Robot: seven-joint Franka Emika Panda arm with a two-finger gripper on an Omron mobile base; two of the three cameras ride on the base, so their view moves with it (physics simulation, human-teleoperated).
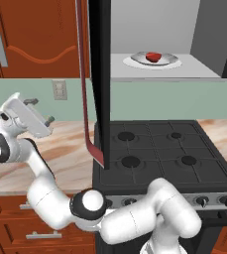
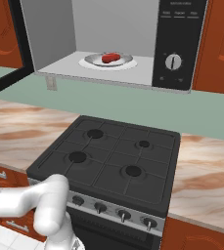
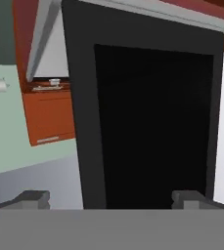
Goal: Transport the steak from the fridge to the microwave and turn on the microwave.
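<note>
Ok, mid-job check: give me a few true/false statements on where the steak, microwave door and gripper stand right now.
1. The small red steak lies on the round grey plate inside the black-fronted microwave. True.
2. The microwave's dark glass door is closed. False: it stands swung open, edge-on in the left base view.
3. The gripper holds the steak. False: its jaws are open and empty, out to the left of the door.
4. The black four-burner stove sits directly below the microwave. True.
5. A pan stands on the stove. False: its burners are bare.
</note>
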